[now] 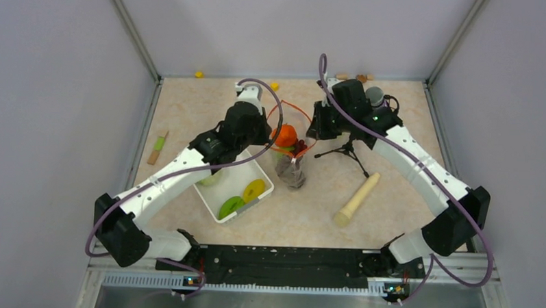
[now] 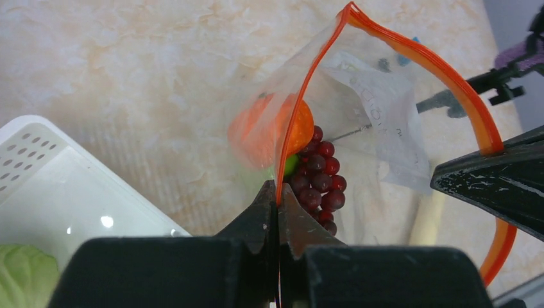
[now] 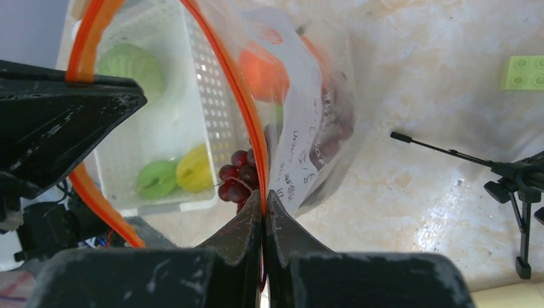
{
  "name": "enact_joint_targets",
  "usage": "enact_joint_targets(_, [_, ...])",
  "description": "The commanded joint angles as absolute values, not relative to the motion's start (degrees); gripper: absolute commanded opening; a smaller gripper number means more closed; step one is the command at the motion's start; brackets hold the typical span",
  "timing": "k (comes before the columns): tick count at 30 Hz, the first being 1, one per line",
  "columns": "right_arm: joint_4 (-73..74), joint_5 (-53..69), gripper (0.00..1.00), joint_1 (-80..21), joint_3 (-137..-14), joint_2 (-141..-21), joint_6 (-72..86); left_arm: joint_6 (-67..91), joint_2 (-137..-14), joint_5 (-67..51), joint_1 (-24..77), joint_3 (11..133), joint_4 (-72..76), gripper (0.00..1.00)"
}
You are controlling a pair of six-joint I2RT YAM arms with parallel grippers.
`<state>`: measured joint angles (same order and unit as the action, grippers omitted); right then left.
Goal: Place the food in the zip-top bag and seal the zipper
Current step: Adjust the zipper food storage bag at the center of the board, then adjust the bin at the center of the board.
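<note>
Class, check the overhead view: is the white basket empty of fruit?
No, a green piece and a yellow piece lie inside the white basket.

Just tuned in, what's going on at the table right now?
The zip-top bag is held open by its zipper: the left tool and right tool are each shut on the red-orange strip, on opposite sides of the mouth. An orange pumpkin and a grape bunch are inside. A green slice, a yellow slice and a light-green piece lie in the white basket. The zipper is not sealed.
</note>
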<state>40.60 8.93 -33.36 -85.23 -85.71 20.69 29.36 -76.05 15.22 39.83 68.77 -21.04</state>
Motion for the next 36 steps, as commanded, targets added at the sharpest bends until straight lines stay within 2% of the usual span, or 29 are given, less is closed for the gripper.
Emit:
enact_joint_targets(1, [36.24,14.53,0.0,-33.48,-83.67,-78.5,19.67,29.08,-70.97,7.36,39.9,67.65,-16.14,0.0])
enact_joint_targets(4, [35.7,14.83,0.0,-33.49,-81.37,-76.44,20.06,30.18,-68.96,4.05,39.9,65.38,-14.24,0.0])
enact_joint_targets(6, [35.68,14.75,0.0,-33.48,-80.18,-75.81,20.0,30.75,-68.09,3.73,39.91,64.11,-13.61,0.07])
enact_joint_targets(7, [35.68,14.89,0.0,-33.48,-79.79,-75.66,19.93,31.05,-67.92,4.21,39.9,63.81,-13.79,0.15])
enact_joint_targets(8, [35.68,15.17,0.0,-33.48,-79.58,-75.59,19.82,31.37,-67.74,4.32,39.9,63.51,-14.23,0.27])
enact_joint_targets(9, [35.56,15.46,0.0,-33.48,-79.4,-75.65,19.62,31.53,-67.56,3.78,39.9,63.38,-14.7,0.44])
enact_joint_targets(11, [35.07,15.93,0.0,-33.52,-78.93,-75.84,19.49,31.47,-67.02,2.51,39.9,62.71,-15.1,0.7])
enact_joint_targets(12, [34.62,16.17,0.0,-33.49,-78.47,-75.95,19.42,31.47,-66.52,2.43,39.9,62.21,-15.21,0.79])
enact_joint_targets(14, [33.61,16.42,0.0,-33.49,-77.42,-75.94,19.41,31.27,-65.43,3.04,39.9,61.42,-15.54,0.89])
enact_joint_targets(18, [32.72,16.91,0.0,-33.49,-76.02,-76.35,19.33,29.76,-61.86,5.3,39.9,60.01,-17.97,0.97])
enact_joint_targets(29, [32.13,15.12,0.0,-33.49,-75.43,-75.92,18.79,32.95,-46.87,21.22,39.9,53.31,-31.28,0.97])
enact_joint_targets(36, [32.41,13.81,0.0,-33.44,-75.45,-76.2,18.86,42.17,-46.77,23.48,39.73,48.18,-41.8,0.97])
